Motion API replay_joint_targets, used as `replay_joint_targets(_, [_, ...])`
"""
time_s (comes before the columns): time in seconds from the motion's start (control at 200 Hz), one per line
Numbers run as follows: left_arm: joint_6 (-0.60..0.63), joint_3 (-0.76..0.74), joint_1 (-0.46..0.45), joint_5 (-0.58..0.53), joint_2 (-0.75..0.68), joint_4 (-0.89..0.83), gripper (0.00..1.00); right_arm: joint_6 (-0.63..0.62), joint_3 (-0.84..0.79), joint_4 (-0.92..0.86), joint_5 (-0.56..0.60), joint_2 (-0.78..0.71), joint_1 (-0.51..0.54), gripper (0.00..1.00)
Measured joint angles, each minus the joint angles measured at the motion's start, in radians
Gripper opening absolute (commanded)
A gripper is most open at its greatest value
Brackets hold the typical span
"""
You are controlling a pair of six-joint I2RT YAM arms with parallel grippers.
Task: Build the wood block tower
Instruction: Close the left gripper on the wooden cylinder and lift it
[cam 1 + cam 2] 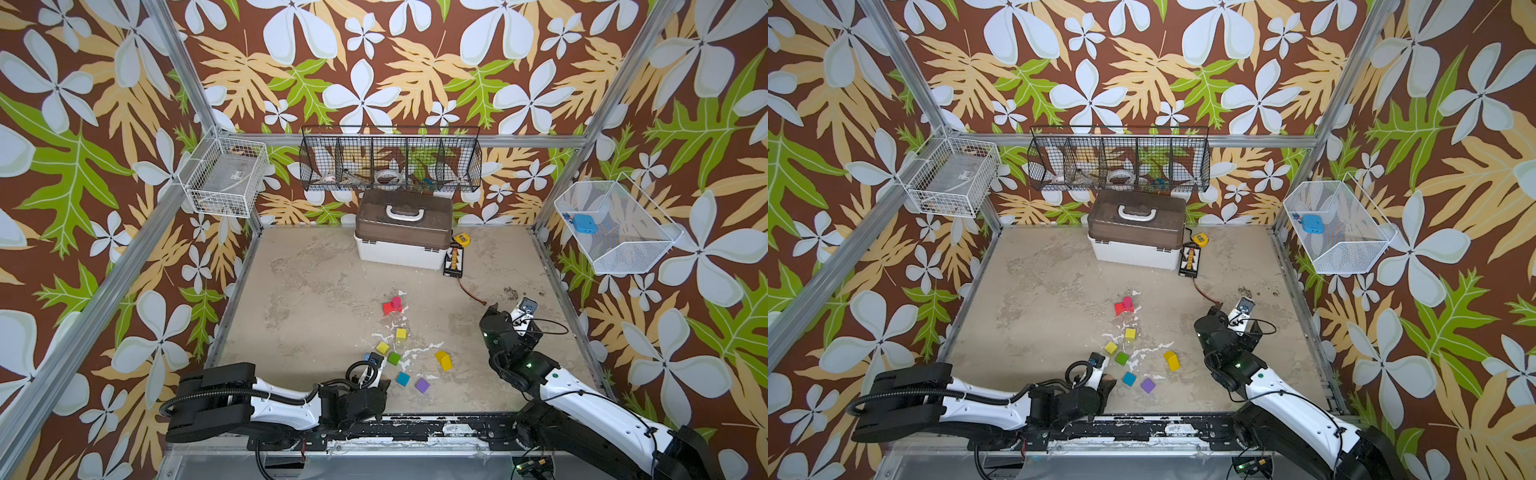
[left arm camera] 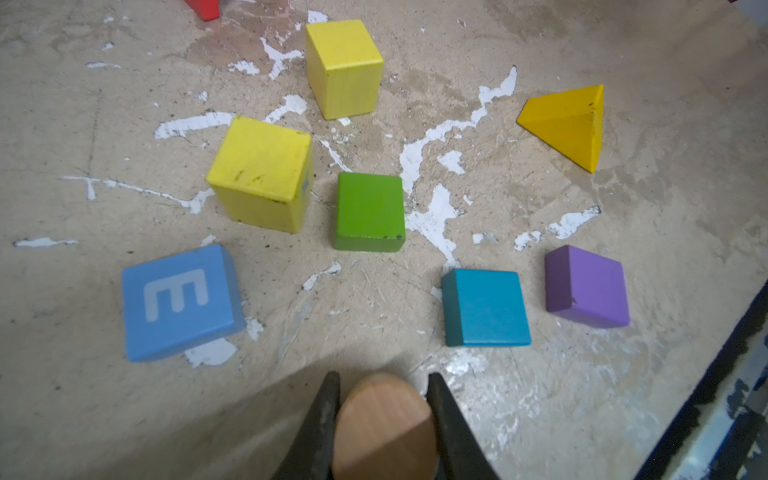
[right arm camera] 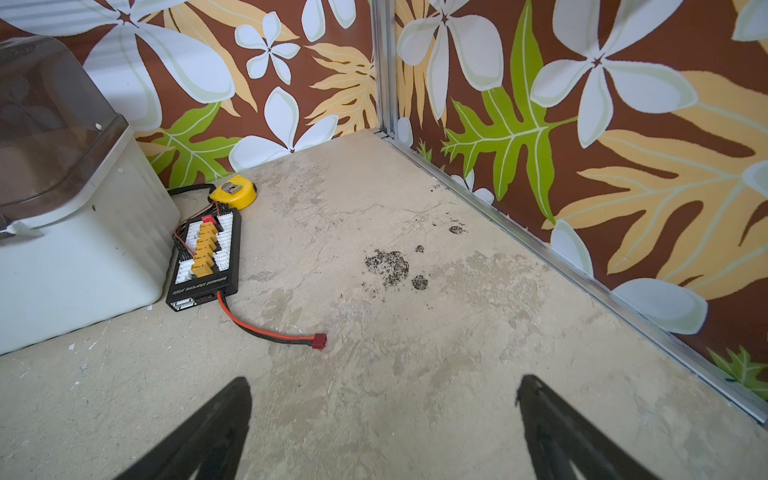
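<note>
Down at the near edge the left gripper (image 2: 383,376) is clamped on the tan cylinder (image 2: 384,428), and the red slab (image 1: 387,308) with the pink cylinder (image 1: 396,302) on it sits straight out toward the far side, past the green cube (image 2: 369,208), right gripper (image 3: 384,386) wide and empty off right.
</note>
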Motion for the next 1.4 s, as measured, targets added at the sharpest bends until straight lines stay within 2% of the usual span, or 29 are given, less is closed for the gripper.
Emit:
replay_joint_targets(0.155, [0.001,0.021,0.000,-0.001,-0.020,-0.040,0.08,0.000,0.001,0.000,0.000,0.005,0.000,1.00])
replay_joint_targets(0.24, [0.009,0.092,0.000,-0.011,-0.055,-0.101,0.00,0.000,0.001,0.000,0.000,0.010,0.000,1.00])
replay_joint_targets(0.465, [0.119,0.356,0.000,-0.108,-0.159,-0.238,0.00,0.000,0.005,0.001,0.000,0.006,-0.003,1.00])
replay_joint_targets(0.601, [0.288,0.408,0.047,-0.107,-0.239,-0.254,0.00,-0.008,-0.006,0.007,-0.002,-0.009,-0.006,1.00])
replay_joint_targets(0.731, [0.463,0.386,0.185,-0.016,-0.335,-0.225,0.00,-0.031,-0.013,0.032,-0.023,-0.009,-0.006,1.00])
replay_joint_targets(0.791, [0.547,0.371,0.274,0.064,-0.366,-0.202,0.00,-0.040,-0.012,0.042,-0.031,0.000,-0.006,1.00])
replay_joint_targets(0.976, [0.820,0.324,0.516,0.292,-0.370,-0.127,0.00,-0.061,0.001,0.054,-0.053,0.030,-0.006,1.00])
replay_joint_targets(1.096, [0.993,0.273,0.609,0.394,-0.369,-0.079,0.00,-0.063,0.000,0.058,-0.056,0.028,-0.006,1.00])
replay_joint_targets(1.151, [1.061,0.264,0.667,0.488,-0.369,-0.060,0.00,-0.064,-0.002,0.061,-0.057,0.022,-0.006,1.00])
replay_joint_targets(1.301, [1.127,0.292,0.873,0.710,-0.289,-0.013,0.00,-0.070,-0.008,0.069,-0.063,0.015,-0.006,1.00])
replay_joint_targets(1.401, [1.127,0.309,0.909,0.792,-0.187,0.021,0.00,-0.070,-0.008,0.069,-0.063,0.016,-0.006,1.00])
